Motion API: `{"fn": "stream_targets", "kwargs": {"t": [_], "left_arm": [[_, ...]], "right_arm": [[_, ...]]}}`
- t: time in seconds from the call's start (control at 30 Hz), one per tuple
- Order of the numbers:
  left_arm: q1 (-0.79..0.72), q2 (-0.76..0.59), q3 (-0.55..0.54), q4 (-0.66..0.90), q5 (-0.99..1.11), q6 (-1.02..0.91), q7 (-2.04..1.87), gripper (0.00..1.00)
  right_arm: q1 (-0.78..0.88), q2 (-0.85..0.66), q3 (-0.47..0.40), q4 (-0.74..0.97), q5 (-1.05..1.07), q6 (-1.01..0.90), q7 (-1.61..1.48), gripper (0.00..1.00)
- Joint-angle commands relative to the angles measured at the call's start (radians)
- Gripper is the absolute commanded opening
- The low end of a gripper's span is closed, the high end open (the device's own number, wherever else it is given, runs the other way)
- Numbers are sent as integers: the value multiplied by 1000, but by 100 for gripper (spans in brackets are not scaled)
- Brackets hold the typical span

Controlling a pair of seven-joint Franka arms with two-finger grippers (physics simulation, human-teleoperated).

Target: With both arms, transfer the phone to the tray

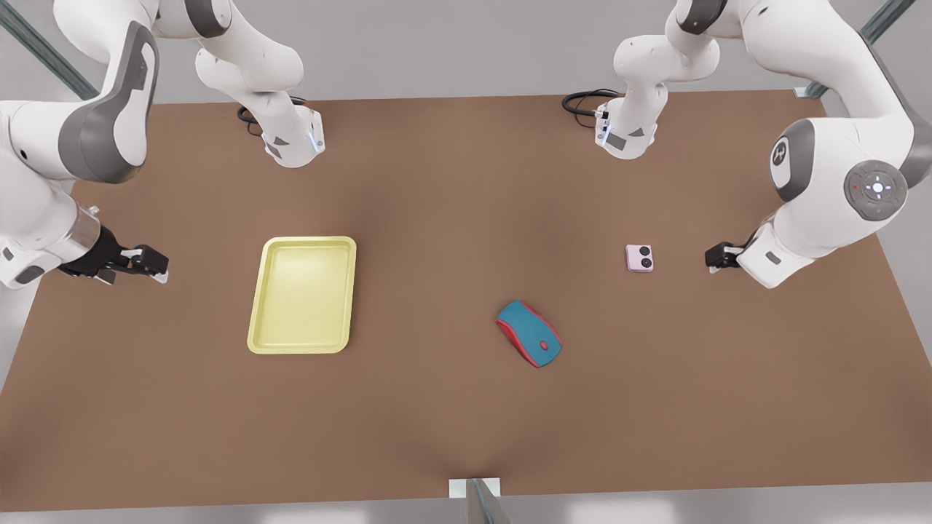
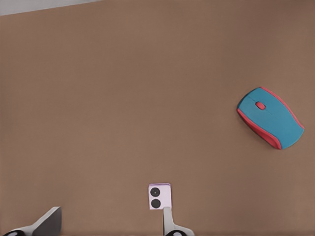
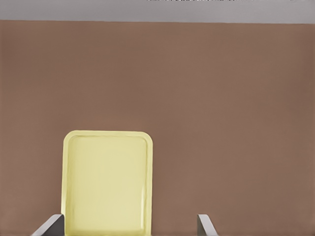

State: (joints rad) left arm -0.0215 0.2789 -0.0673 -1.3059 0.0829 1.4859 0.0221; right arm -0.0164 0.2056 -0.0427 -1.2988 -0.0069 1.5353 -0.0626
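The pale pink folded phone [image 1: 639, 257] lies flat, lenses up, well apart from the pale yellow tray [image 1: 267, 306].

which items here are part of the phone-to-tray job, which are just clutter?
Job:
- pink folded phone, on the table
- yellow tray, nothing in it
- left pincer, open, near the phone
- right pincer, open, near the tray

Clutter:
- teal-and-red mouse
- black cables at the arm bases
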Motion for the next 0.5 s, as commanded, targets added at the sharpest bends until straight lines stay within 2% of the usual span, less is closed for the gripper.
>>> {"fn": "stream_targets", "kwargs": {"t": [0.0, 0.07, 0.17, 0.23, 0.3, 0.33, 0.43, 0.47], "left_arm": [[0, 6, 0, 0, 0, 5, 15, 100], [-11, 23, -3, -41, -6, 56, -50, 100], [-29, -96, -12, -472, -12, 407, -159, 100], [-61, -113, -14, -690, -15, 619, -226, 100], [-64, -95, -12, -754, -17, 660, -232, 100], [-64, -110, -12, -886, -15, 804, -251, 100], [-61, -122, 0, -972, -15, 883, -263, 100], [-61, -138, 6, -1029, -15, 961, -261, 100]], "right_arm": [[-5, -6, 0, 6, 4, -1, -19, 100], [-10, -6, -3, 25, 8, -14, -19, 100], [-7, 5, -11, 26, 13, -9, -17, 100], [-5, 8, -9, 27, 24, 0, -19, 100], [-1, 8, -9, 21, 21, -9, -19, 100], [-1, 8, -9, 26, 2, -14, -23, 100], [4, 8, -6, 19, 2, -46, -25, 100], [6, 23, -5, 24, 1, -44, -25, 100]]}}
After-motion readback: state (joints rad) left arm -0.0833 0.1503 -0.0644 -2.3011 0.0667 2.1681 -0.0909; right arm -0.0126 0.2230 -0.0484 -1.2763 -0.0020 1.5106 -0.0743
